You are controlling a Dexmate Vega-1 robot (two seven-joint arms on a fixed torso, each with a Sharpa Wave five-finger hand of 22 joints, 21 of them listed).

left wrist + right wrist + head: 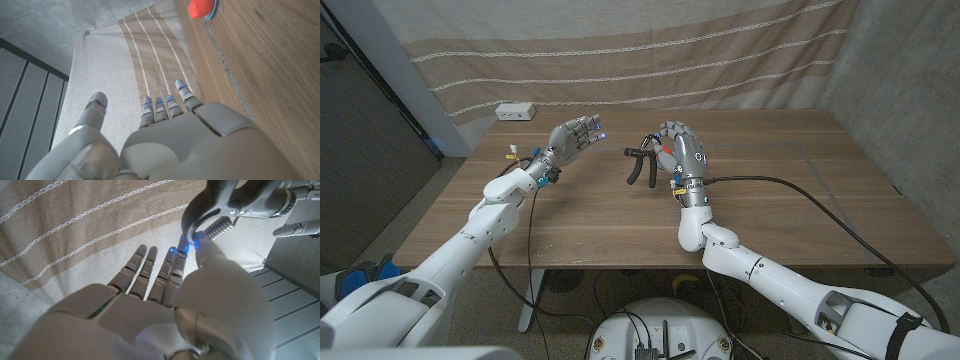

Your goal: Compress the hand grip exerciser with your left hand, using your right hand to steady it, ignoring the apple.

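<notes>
The hand grip exerciser (pixel 638 165), with black handles, is held in the air above the table's middle. My right hand (pixel 682 152) is beside it and holds it by its top. In the right wrist view the thumb of my right hand (pixel 165 305) reaches up to the exerciser's coil spring (pixel 219 228), and the other fingers stretch out straight. My left hand (pixel 576 134) hangs raised over the table a short gap left of the exerciser, fingers apart and holding nothing. The left wrist view shows that left hand (pixel 170 140) from behind. A red round thing (pixel 200 7), probably the apple, lies on the table beyond it.
A white box (pixel 515 111) sits at the table's back left edge. A black cable (pixel 790 184) runs across the right side of the wooden table (pixel 610 225). A striped curtain hangs behind the table.
</notes>
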